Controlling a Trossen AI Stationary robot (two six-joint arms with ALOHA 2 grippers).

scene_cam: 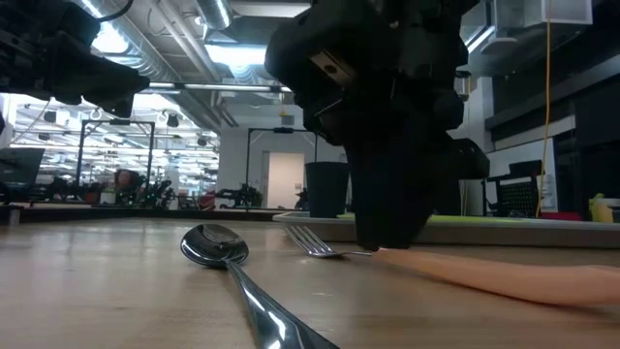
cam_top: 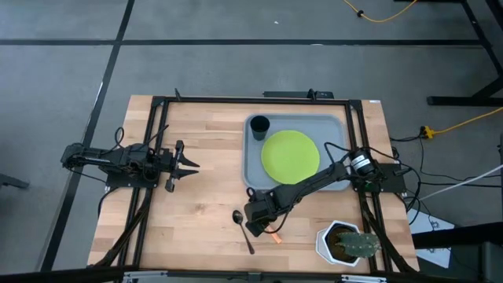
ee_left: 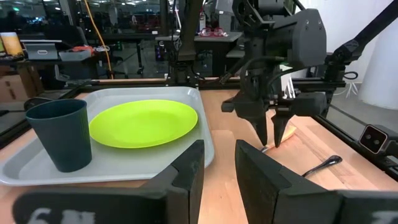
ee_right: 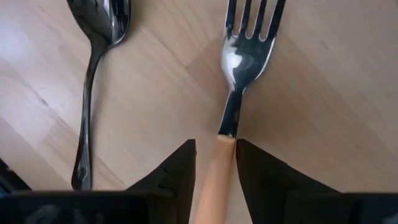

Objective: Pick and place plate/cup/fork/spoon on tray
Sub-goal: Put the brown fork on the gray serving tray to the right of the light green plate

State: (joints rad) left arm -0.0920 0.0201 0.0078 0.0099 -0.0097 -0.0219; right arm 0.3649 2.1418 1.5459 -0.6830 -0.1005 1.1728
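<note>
Step in hand: the fork pick. The plate and cup already sit on the tray; fork and spoon lie on the wooden table in front of the tray.

Right gripper: lowered over the fork, its two fingers straddling the top of the orange handle, one on each side. Jaws part open and not yet closed on the handle; nothing held. In the low view the fingertips reach down to the table at the neck of the fork.

Fork: flat on the table, tines pointing away from the gripper, just beside the spoon and roughly parallel to it, the two apart.

Left gripper: waiting over the left half of the table, well away from the tableware; fingers part open, empty.

Next move, as judged: close squarely on the thin handle, lift without dragging against the spoon, then carry to free tray floor beside the plate.
</note>
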